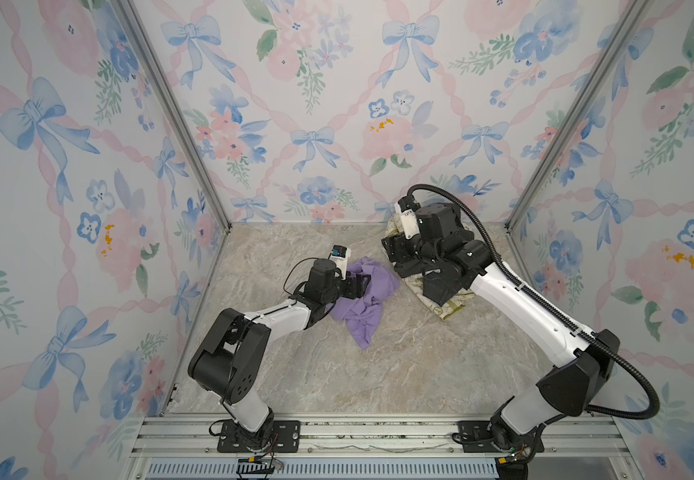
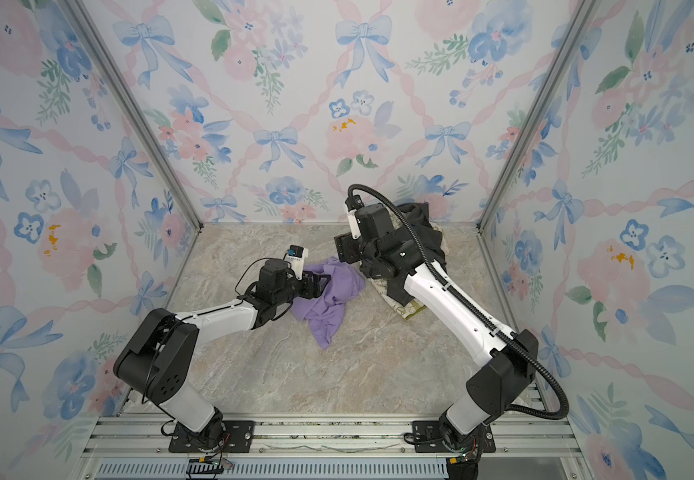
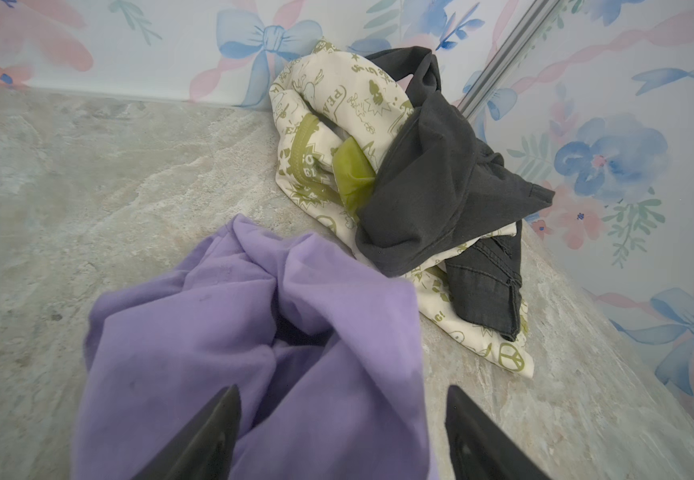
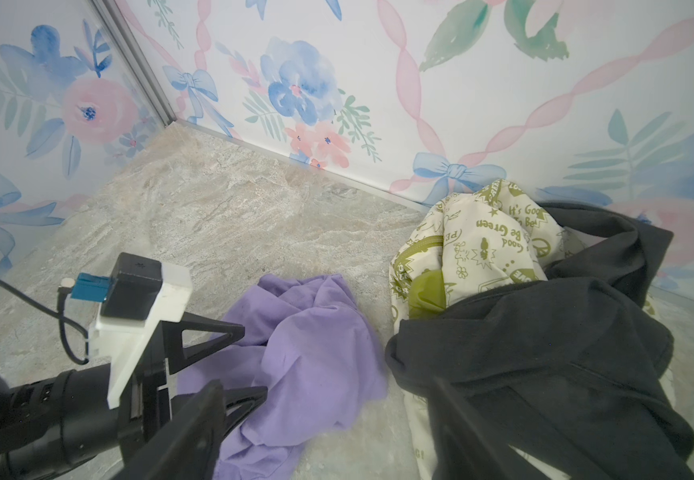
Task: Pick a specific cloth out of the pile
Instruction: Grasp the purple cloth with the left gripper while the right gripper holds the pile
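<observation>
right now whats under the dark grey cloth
The cream cloth with green print lies under the dark grey cloth, sticking out beside it. Anything deeper is covered.

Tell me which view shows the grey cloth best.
The left wrist view: the grey cloth lies unobstructed there, draped over the cream cloth. In both top views the right arm hides most of it. The right wrist view is close but cuts it off at the frame edge.
</observation>
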Robot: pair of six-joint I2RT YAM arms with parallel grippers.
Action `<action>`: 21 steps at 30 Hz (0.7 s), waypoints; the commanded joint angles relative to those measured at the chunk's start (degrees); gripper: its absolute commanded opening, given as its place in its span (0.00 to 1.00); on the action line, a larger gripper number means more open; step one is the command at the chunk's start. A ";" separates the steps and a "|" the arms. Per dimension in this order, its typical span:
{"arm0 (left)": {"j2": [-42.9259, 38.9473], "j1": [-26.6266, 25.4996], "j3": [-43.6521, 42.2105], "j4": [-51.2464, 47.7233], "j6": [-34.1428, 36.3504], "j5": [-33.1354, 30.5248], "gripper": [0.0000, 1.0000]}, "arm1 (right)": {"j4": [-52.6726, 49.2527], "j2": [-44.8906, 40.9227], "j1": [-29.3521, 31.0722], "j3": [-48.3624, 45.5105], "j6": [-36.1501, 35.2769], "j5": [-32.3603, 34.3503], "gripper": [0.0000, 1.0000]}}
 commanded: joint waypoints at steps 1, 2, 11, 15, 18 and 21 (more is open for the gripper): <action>3.06 -0.25 1.96 -1.27 -2.04 1.72 0.62 | 0.34 -2.29 -0.49 -1.50 1.28 1.29 0.78; 3.69 -0.25 2.37 -1.50 -2.19 2.38 0.54 | 0.36 -2.42 -0.54 -1.66 1.38 1.37 0.78; 1.03 -0.03 3.91 -2.20 -1.55 1.45 0.23 | 0.91 -3.64 -1.63 -2.87 1.61 1.76 0.78; -1.40 0.41 4.48 -2.25 -1.06 -0.11 0.17 | 1.15 -4.09 -2.16 -3.31 1.82 1.59 0.78; -2.95 0.83 4.91 -2.25 -0.91 -0.95 0.10 | 1.37 -4.36 -2.44 -3.69 1.82 1.58 0.78; -4.58 1.32 5.30 -2.27 -0.53 -1.93 0.02 | 1.51 -4.63 -2.70 -3.79 1.91 1.42 0.78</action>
